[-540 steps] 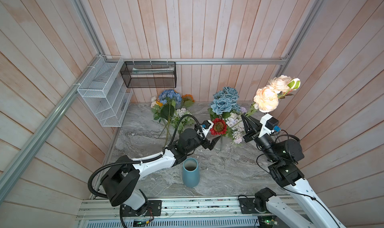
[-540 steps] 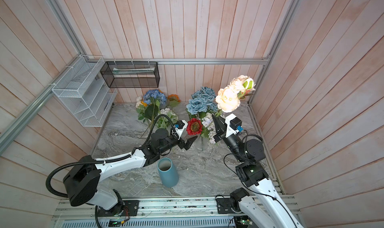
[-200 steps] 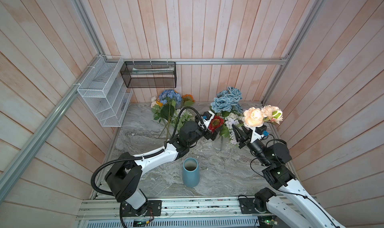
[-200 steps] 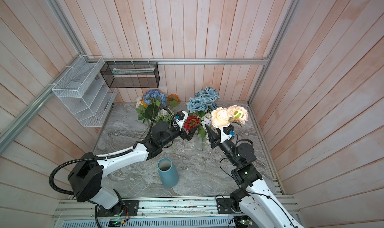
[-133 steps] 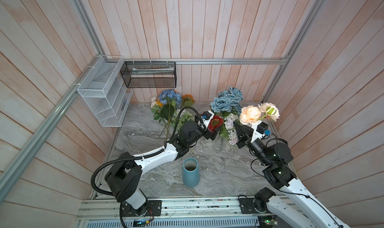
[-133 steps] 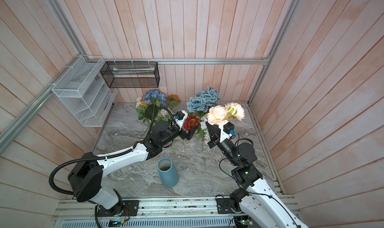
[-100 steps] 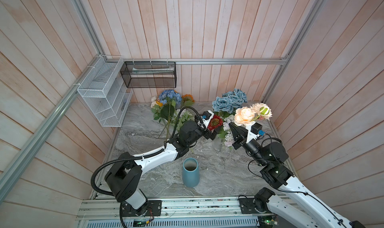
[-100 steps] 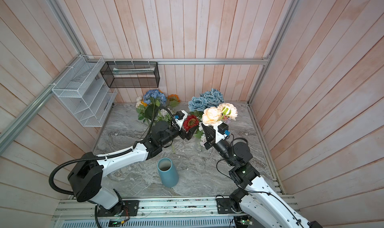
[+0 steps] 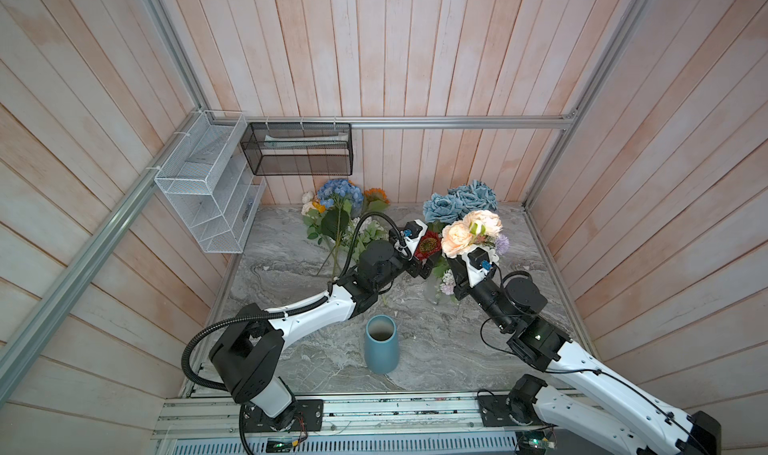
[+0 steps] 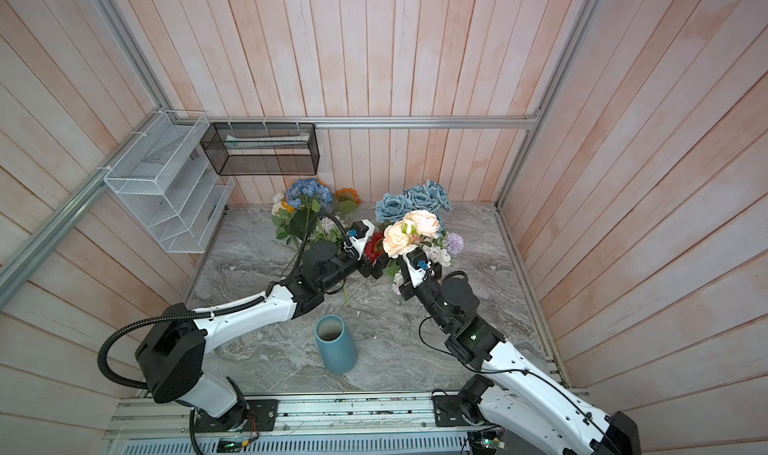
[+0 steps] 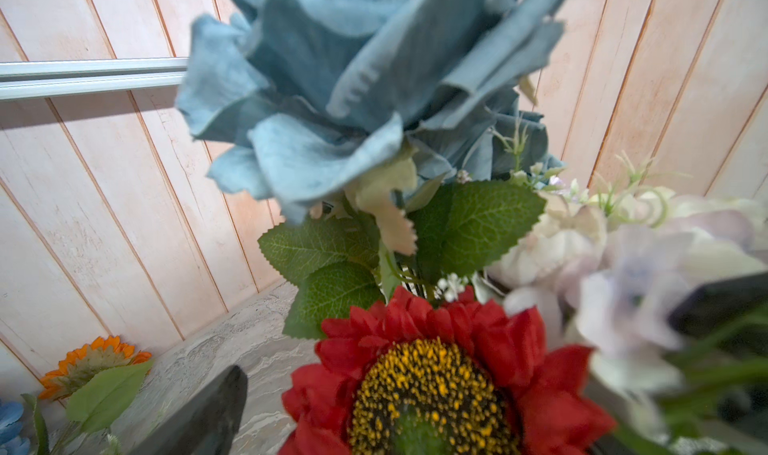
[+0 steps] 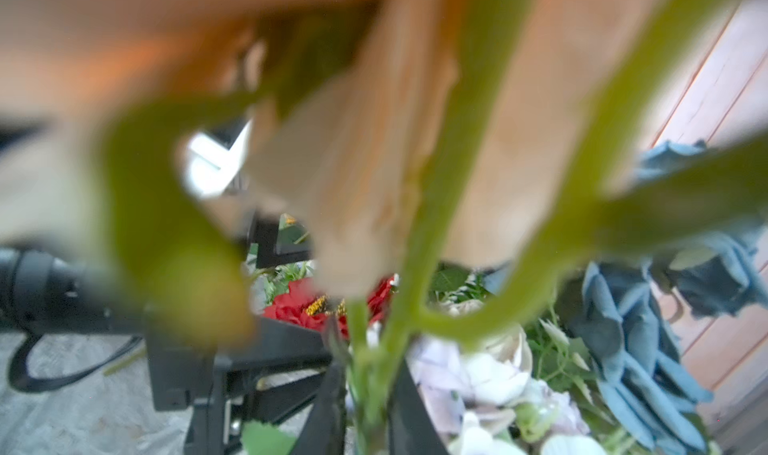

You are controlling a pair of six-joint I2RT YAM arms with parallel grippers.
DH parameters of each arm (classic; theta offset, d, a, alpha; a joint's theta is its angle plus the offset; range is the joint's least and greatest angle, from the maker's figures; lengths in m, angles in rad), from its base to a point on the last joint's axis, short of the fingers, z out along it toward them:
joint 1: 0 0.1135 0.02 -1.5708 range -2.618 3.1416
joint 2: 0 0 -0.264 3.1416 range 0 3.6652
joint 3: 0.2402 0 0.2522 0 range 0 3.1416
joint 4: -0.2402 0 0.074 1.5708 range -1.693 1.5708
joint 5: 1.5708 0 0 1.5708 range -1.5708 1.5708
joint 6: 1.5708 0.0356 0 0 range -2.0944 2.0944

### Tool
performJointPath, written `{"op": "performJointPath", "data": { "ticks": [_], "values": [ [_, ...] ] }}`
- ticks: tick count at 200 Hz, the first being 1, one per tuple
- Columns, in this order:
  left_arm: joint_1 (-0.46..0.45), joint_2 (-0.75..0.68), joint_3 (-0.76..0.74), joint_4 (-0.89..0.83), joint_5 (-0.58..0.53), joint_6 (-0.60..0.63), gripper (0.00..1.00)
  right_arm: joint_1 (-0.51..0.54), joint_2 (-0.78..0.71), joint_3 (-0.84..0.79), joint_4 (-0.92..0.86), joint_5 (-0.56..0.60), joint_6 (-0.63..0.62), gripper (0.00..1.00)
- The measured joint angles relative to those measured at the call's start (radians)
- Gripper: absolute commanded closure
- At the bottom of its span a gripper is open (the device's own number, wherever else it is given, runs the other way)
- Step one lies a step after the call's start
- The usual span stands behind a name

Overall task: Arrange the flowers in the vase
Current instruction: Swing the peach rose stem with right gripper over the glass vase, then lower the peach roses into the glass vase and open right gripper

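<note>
The blue vase point(image 9: 381, 345) point(image 10: 334, 345) stands upright near the front, with nothing in it. My right gripper point(image 9: 456, 268) point(image 10: 405, 268) point(image 12: 370, 407) is shut on the green stem of the peach roses point(image 9: 469, 232) point(image 10: 409, 232), holding the blooms upright above the table. My left gripper point(image 9: 424, 262) point(image 10: 371, 266) point(image 11: 415, 432) is open around the red flower point(image 9: 428, 245) point(image 11: 432, 386), right beside the peach roses. Dusty-blue roses point(image 9: 461, 201) point(image 11: 374, 79) rise behind them. White and lilac blooms point(image 12: 490, 374) lie under the right gripper.
A second bunch with the blue hydrangea point(image 9: 338, 191) point(image 10: 309, 193) and an orange sunflower point(image 9: 376, 194) point(image 11: 91, 357) lies at the back left. A white wire rack point(image 9: 208, 183) and a black mesh basket point(image 9: 299, 149) hang on the walls. The two grippers are very close together.
My right arm has brought the peach roses down and to the left, next to the red flower. The left gripper reached the red flower earlier and has stayed there, open.
</note>
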Motion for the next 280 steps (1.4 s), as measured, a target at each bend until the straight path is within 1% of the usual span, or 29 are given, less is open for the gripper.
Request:
{"op": "performJointPath", "data": {
  "ticks": [10,22,63,77,88,100,110,125,139,159,173,219,247,280],
  "values": [
    [0.0,0.0,0.0,0.0,0.0,0.0,0.0,0.0,-0.002,0.006,-0.012,-0.004,-0.009,0.58],
    [0.002,-0.002,0.0,0.0,0.0,0.0,0.0,0.0,-0.011,0.014,-0.023,-0.011,-0.003,0.55],
    [0.01,-0.024,-0.011,0.0,0.0,-0.001,0.0,0.0,-0.062,0.044,-0.02,-0.04,0.014,0.54],
    [0.013,-0.036,-0.021,0.0,0.0,-0.004,0.0,0.0,-0.063,0.051,-0.004,-0.043,0.014,0.57],
    [0.015,-0.045,-0.029,0.0,0.0,-0.005,0.0,0.0,-0.061,0.051,0.013,-0.043,0.01,0.65],
    [0.017,-0.051,-0.036,-0.001,0.0,-0.007,0.0,0.0,-0.053,0.051,0.031,-0.043,0.004,0.77],
    [0.018,-0.056,-0.042,-0.001,-0.001,-0.008,0.0,0.0,-0.04,0.052,0.042,-0.044,0.014,0.84],
    [0.019,-0.064,-0.052,-0.001,-0.005,-0.008,0.0,0.0,-0.017,0.056,0.049,-0.05,0.015,0.92],
    [0.024,-0.074,-0.064,-0.002,-0.011,-0.009,0.0,0.0,0.009,0.064,0.051,-0.06,0.016,0.95],
    [0.039,-0.09,-0.081,-0.003,-0.016,-0.026,0.0,0.011,0.046,0.088,0.043,-0.06,0.013,0.96],
    [0.058,-0.101,-0.092,-0.005,-0.017,-0.04,0.0,0.033,0.074,0.121,0.023,-0.04,-0.003,0.96],
    [0.108,-0.14,-0.149,-0.008,-0.027,-0.094,0.0,0.13,0.181,0.251,-0.107,0.097,-0.087,0.98],
    [0.129,-0.167,-0.185,-0.009,-0.032,-0.117,0.0,0.14,0.253,0.301,-0.194,0.176,-0.095,0.98],
    [0.132,-0.183,-0.189,-0.008,-0.037,-0.125,0.0,0.142,0.253,0.297,-0.222,0.217,-0.071,0.97]
  ]
}}
